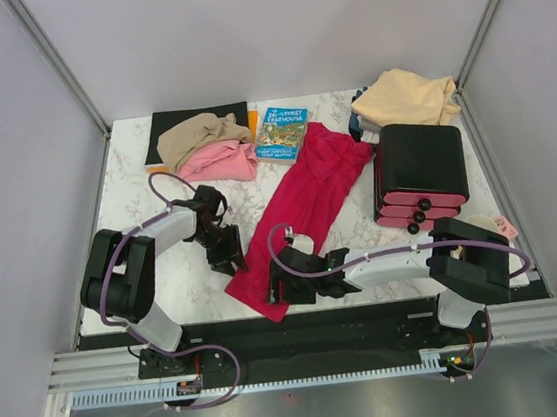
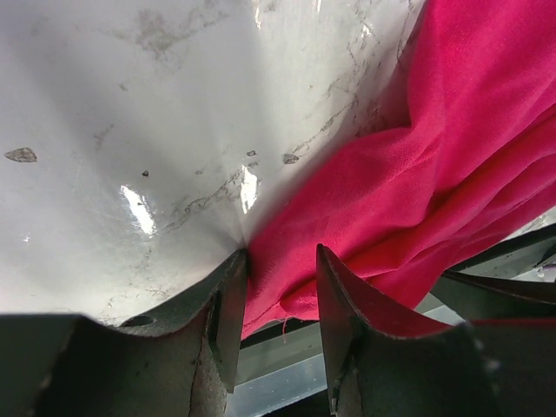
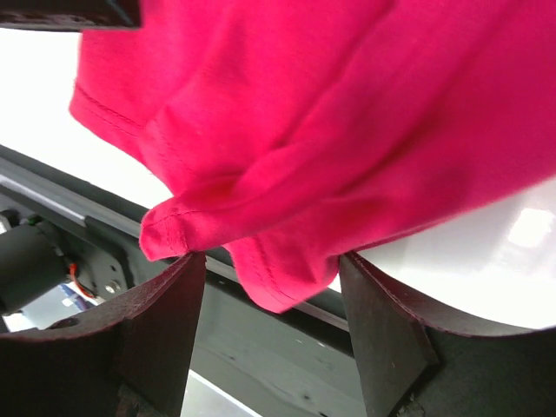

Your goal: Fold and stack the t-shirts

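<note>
The crimson t-shirt [image 1: 308, 205] lies bunched diagonally across the bench [image 1: 165, 272], its near hem drooping over the front edge. The left hand [image 1: 230, 262] and right hand [image 1: 276, 291] each straddle that hem, fingers apart around the cloth and not yet pinching. They are probably placed to take both corners and spread it flat.
</note>
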`<state>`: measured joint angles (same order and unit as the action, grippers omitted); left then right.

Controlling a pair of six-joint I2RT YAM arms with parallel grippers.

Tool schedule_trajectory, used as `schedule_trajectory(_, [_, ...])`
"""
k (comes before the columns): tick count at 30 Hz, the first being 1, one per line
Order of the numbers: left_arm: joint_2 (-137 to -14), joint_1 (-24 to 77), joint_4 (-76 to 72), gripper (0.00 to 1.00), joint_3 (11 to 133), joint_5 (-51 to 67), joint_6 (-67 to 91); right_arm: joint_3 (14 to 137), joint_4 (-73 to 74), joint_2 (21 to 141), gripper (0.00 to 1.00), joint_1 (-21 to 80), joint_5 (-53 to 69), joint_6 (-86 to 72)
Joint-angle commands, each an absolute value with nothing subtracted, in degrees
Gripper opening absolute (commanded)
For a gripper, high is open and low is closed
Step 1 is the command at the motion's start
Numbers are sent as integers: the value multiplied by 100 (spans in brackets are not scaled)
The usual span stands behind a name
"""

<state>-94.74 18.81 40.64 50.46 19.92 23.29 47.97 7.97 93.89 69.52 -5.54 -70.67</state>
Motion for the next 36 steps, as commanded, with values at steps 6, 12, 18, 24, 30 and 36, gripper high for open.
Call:
schedule_trajectory(6, [-9694, 1925, 3727, 35, 4799, 1767, 2259, 4896, 957, 9555, 53, 6935, -571, -7049])
schedule_trajectory(12, [-9730, 1925, 3718, 6, 4843, 1793, 2268, 5001, 1361, 9396, 5, 6935, -808, -7014])
schedule_trajectory(18, [-9580, 1934, 3691, 2, 4887, 1925, 2268, 5159, 1512, 9352, 0, 6935, -931, -6882])
schedule_trajectory(24, [-9308, 1934, 3726, 2, 4966, 2144, 2285, 5431, 1678, 9036, 0, 6908, -1168, -6724])
schedule_trajectory(30, [-8912, 1969, 3955, 2, 5500, 2136, 2373, 5703, 2065, 8544, 0, 6759, -1441, -6618])
schedule_trajectory(36, [-8894, 2074, 4350, 2, 6600, 1934, 2531, 6020, 2522, 8279, 0, 6548, -1854, -6486])
